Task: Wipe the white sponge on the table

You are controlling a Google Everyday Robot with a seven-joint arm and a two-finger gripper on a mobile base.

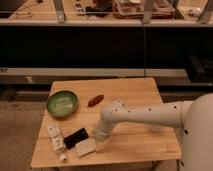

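The white sponge (85,147) lies flat near the front edge of the light wooden table (140,92). My gripper (99,143) hangs at the end of the white arm, right at the sponge's right edge, low over the tabletop. The arm reaches in from the right side of the view.
A black flat rectangle (75,137) lies just left of the sponge. A white printed packet (56,140) lies at the table's front left. A green bowl (62,103) stands at the back left and a small red-brown object (95,100) beside it. Dark shelving stands behind the table.
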